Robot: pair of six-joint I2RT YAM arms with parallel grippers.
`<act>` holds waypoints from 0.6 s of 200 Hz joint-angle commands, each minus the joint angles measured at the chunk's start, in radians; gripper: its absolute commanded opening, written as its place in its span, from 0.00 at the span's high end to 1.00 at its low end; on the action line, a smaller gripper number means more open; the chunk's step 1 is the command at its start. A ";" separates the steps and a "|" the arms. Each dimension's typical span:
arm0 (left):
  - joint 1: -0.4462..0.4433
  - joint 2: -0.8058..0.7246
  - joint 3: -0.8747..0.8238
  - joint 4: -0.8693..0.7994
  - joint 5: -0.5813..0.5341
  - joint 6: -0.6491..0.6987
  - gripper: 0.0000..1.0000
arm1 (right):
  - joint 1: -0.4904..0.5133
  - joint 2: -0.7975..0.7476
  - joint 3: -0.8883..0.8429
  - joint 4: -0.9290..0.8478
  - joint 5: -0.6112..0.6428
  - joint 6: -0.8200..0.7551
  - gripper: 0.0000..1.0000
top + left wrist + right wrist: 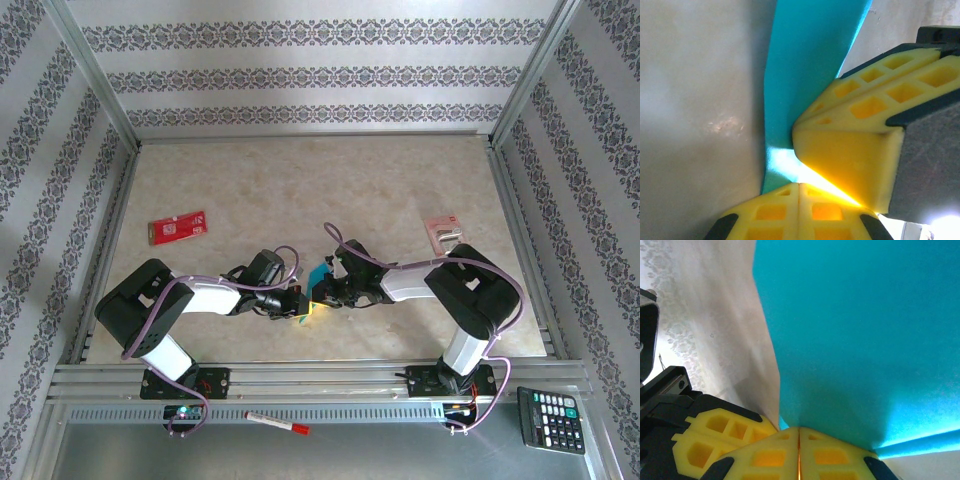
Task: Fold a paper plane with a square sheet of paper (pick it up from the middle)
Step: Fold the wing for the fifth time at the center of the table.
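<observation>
1. Paper first: the teal sheet of paper [855, 330] stands on edge between the two arms, near the front edge of the table [300, 180]; it looks creased.
2. Yellow tips of the left gripper [799, 186] are pressed together, pinching the sheet's edge.
3. Tips of the right gripper [799, 429] likewise clamp the sheet, just beside the left pair.
4. Off to the left lies a red-and-white card [178, 227], well apart.

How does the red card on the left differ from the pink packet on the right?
The red card is deep red and lies long side across; the pink packet is paler and looks stubbier. Both lie flat on the table.
</observation>
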 commanded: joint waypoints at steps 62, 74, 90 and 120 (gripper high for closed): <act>0.005 0.043 -0.049 -0.195 -0.057 0.036 1.00 | -0.076 0.068 0.014 -0.051 0.065 -0.029 0.92; 0.005 0.044 -0.048 -0.198 -0.057 0.038 1.00 | -0.085 0.065 0.022 -0.072 0.070 -0.037 0.92; 0.004 0.044 -0.047 -0.200 -0.057 0.039 1.00 | -0.098 0.058 0.037 -0.104 0.078 -0.053 0.92; 0.005 0.047 -0.043 -0.204 -0.054 0.040 1.00 | -0.114 0.049 0.061 -0.172 0.100 -0.087 0.93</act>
